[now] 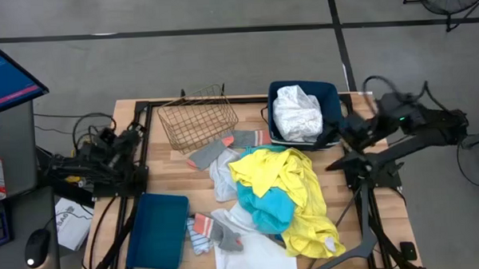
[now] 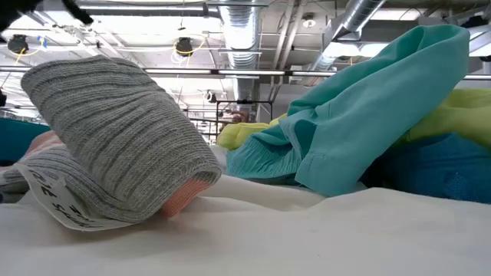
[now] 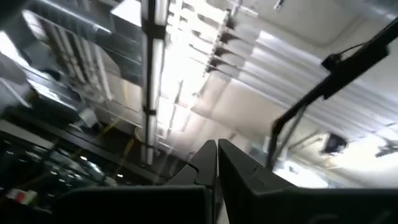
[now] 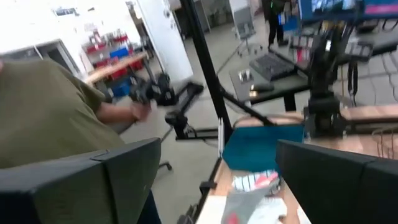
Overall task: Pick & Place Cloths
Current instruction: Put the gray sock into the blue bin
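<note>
High view: cloths (image 1: 273,193) heaped centre to lower right of table (image 1: 165,165); white cloth (image 1: 296,112) in dark blue bin (image 1: 332,95), upper centre-right. Copper wire basket (image 1: 197,120) left of bin. Left gripper (image 1: 128,138) at left edge, right gripper (image 1: 353,129) beside bin.

Low view: grey sock (image 2: 115,142) left, teal cloth (image 2: 368,123) right.

Left wrist view: fingers (image 3: 208,165) pressed together, nothing held.

Right wrist view: fingers (image 4: 93,180) spread wide, nothing between; person (image 4: 43,112) at frame left.

Two dark jointed arms (image 1: 399,137), black blocky jaws, trailing cables
</note>
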`<state>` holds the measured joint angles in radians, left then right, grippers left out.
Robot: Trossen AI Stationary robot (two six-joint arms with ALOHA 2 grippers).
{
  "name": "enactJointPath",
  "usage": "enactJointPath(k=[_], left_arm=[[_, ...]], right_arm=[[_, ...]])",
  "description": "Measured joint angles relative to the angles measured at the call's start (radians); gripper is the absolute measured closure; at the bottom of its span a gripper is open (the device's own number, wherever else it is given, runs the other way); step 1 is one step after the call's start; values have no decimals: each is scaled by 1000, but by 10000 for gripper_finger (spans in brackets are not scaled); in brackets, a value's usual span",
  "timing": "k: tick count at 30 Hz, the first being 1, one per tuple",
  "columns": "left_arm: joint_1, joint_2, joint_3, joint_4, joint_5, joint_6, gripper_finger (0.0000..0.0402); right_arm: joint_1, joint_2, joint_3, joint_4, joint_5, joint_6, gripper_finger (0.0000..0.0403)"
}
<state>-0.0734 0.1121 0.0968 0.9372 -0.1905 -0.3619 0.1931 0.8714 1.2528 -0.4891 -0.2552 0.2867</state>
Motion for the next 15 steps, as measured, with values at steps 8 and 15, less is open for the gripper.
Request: enactJointPath(k=[8,15], left_arm=[[0,458,379,-250,36,-22,400],[0,894,846,-1020,156,-30,400]], right_arm=[[1,61,-1,20,-7,34,93],[-22,36,1,25,-29,28,93]])
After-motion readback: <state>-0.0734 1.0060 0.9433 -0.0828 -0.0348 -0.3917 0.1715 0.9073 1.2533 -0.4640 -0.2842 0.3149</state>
